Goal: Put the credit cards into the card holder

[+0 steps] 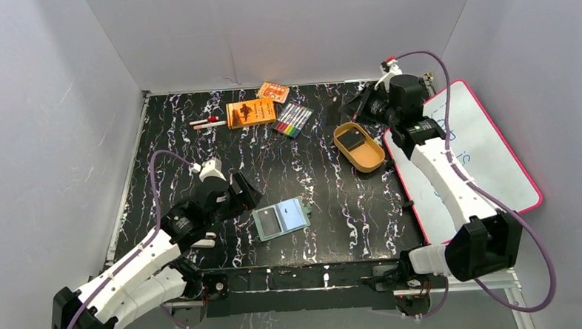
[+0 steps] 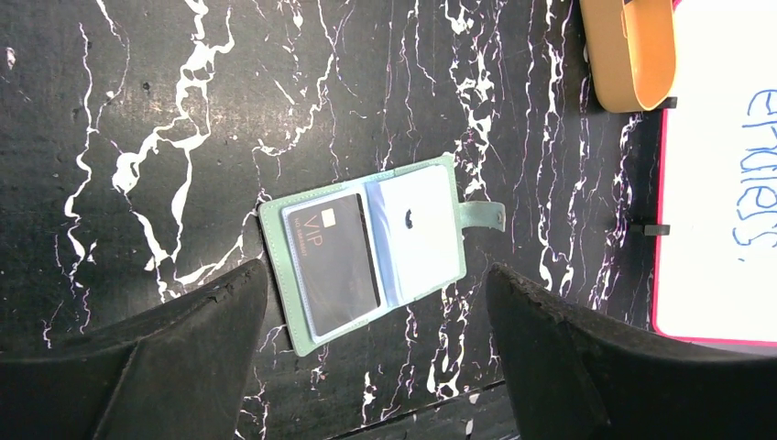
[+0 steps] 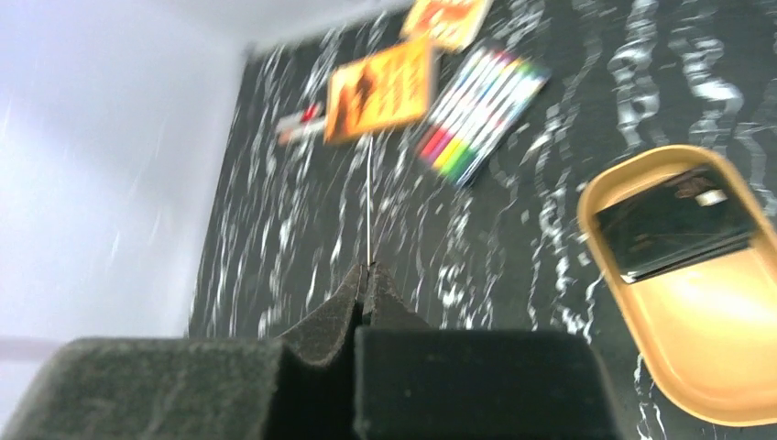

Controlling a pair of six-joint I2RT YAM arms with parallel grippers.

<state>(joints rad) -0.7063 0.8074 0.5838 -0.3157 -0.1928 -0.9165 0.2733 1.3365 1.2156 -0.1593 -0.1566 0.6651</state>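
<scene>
The card holder [image 1: 281,218] [image 2: 431,229] lies open and flat on the black marbled table, snap tab pointing right. One dark credit card [image 2: 332,261] marked VIP sits in its left sleeve. My left gripper [image 1: 239,193] [image 2: 376,269] hovers open just left of and above the holder, holding nothing. A second dark credit card [image 1: 355,139] [image 3: 673,223] lies in the tan oval tray [image 1: 369,161] [image 3: 705,385]. My right gripper [image 1: 353,102] [image 3: 369,268] is raised at the back, behind the tray. It is shut on a thin card [image 3: 369,202] seen edge-on.
At the back stand two orange boxes [image 1: 250,112] [image 1: 272,92], a pack of coloured markers [image 1: 293,119] and two red-white pens [image 1: 207,123]. A pink-rimmed whiteboard [image 1: 488,156] leans at the right edge. Grey walls close in the table.
</scene>
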